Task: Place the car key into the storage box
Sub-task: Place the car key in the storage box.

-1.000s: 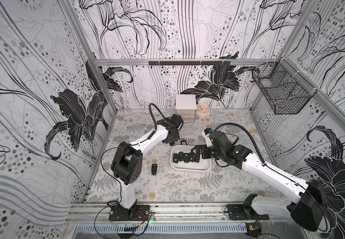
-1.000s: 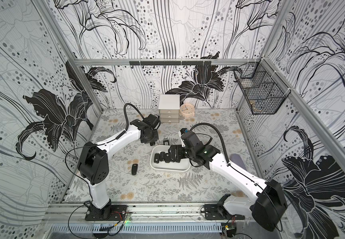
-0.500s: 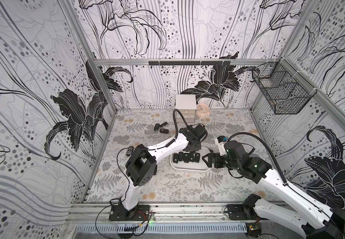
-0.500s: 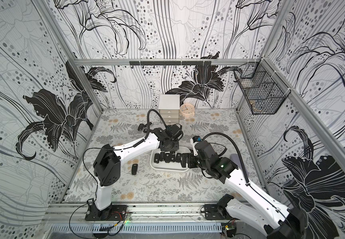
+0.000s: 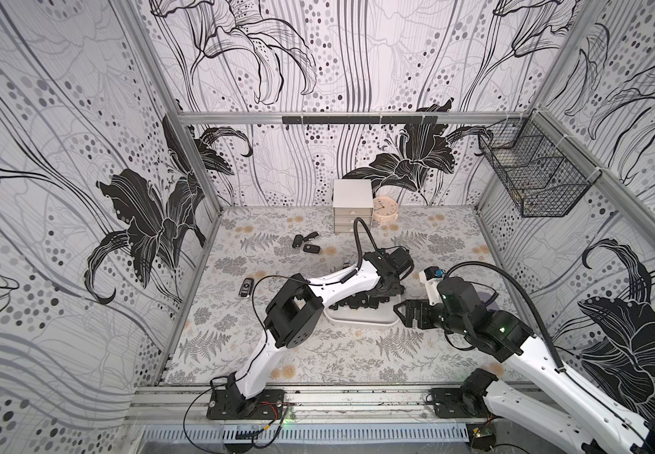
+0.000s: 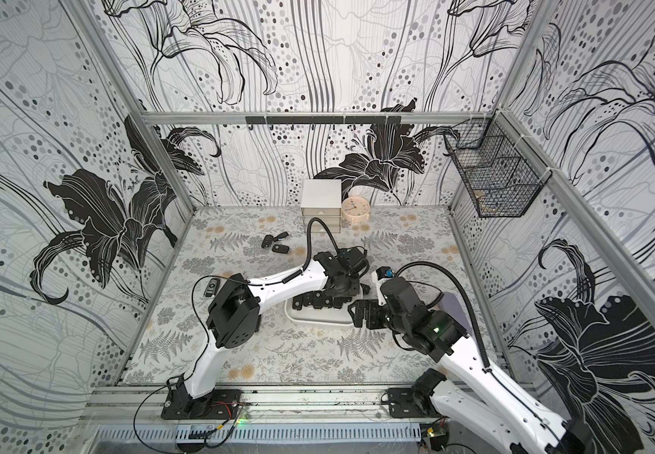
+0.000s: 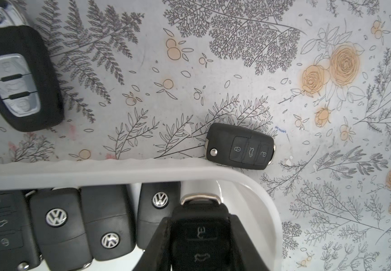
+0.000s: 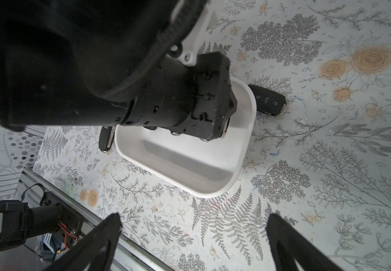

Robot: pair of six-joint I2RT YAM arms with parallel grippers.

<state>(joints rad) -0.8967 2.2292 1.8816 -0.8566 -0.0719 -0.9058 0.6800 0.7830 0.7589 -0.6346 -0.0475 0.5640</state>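
**Fig. Bimanual cell, seen from above and from both wrists.**

**Left arm.** I have the left end effector point(image 7: 199, 248) clenched on the car key point(image 7: 199, 217). Its black fingers point(image 7: 159, 241) press against the fob's two long sides, and the metal ring end points away from the wrist. The key hangs over the inside of the storage box point(image 7: 268, 206), at the free end by a rounded corner. It is just beside the last of a row of five fobs point(image 7: 58, 223) that lie side by side along one long wall. I cannot tell whether the key touches the floor of the box.

**Right arm.** The right end effector point(image 8: 194, 220) is released — jaws wide apart, nothing between them. It hovers over the table point(image 8: 330, 187) near a short end of the box, apart from it.

**Outside the box.** A black flip key point(image 7: 240, 146) lies flat on the table just beside the rim at the corner nearest the held key. A silver-buttoned fob point(image 7: 18, 77) lies beyond the same long wall, toward the other end. In a top view, three more keys point(image 5: 305, 243) cluster toward the back of the table. A single fob point(image 5: 246, 287) lies well apart from them near the left wall.

**Fixtures.** A white drawer cabinet point(image 5: 351, 204) and a round clock point(image 5: 385, 208) stand side by side against the back wall. A black wire basket point(image 5: 530, 177) hangs on the right wall — both well apart from the box.
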